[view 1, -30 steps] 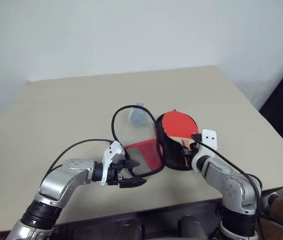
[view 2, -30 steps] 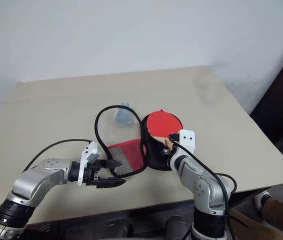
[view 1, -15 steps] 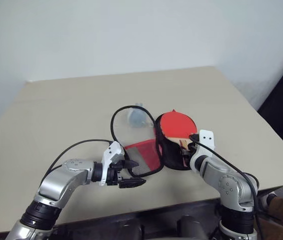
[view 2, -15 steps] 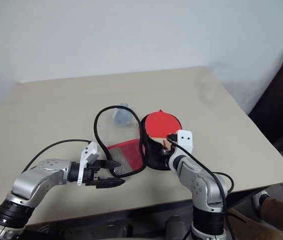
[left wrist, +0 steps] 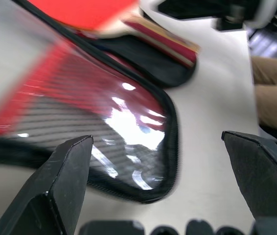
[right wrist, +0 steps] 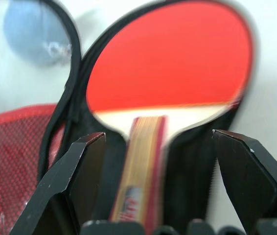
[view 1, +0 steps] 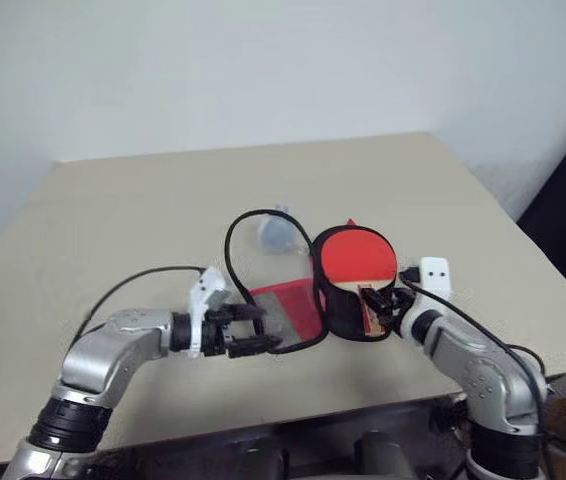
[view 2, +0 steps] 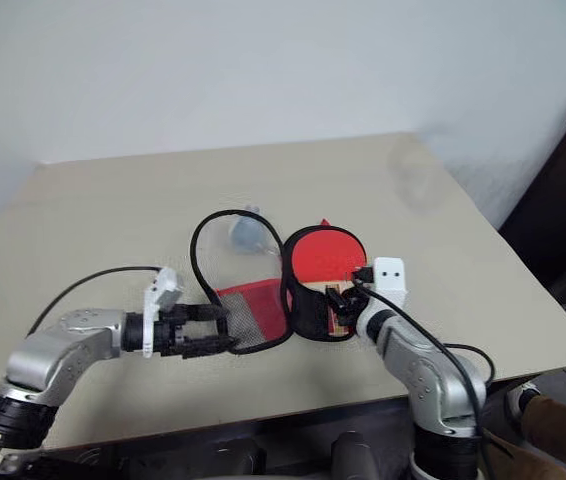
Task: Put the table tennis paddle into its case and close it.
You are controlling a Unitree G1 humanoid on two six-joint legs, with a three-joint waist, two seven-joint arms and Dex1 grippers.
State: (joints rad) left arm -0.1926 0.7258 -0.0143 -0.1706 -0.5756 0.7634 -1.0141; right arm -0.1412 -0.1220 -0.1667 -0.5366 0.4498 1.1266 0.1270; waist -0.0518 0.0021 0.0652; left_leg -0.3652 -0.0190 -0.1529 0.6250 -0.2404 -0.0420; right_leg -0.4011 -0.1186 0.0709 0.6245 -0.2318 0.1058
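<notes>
- head views: paddle point(view 1: 358, 256) lies in the open black half of the case point(view 1: 348, 318), red face up, handle toward our right gripper point(view 1: 388, 305). the case's flap point(view 1: 285, 312), red mesh with a clear window, is folded out flat on the table point(view 1: 113, 220), on the side of our left gripper point(view 1: 248, 332).
- head views: we see the left claw's fingers spread, holding nothing, tips just at the flap's near edge; we can't tell if they touch it.
- head views: the right claw sits at the handle end of the case, fingers apart; grip on anything not visible.
- head views: a small grey-blue blob point(view 1: 277, 232) rests just behind the case, inside its black loop of zip edge.
- left wrist view: both fingers point(left wrist: 62, 181) stand wide, the flap's rounded black-edged corner lies between them, untouched. a person's tan trouser leg point(left wrist: 274, 93) shows past the table edge.
- right wrist view: fingers point(right wrist: 77, 176) are wide open on either side of the wooden handle point(right wrist: 141, 166), clear of it; the red face is fully inside the case outline.
</notes>
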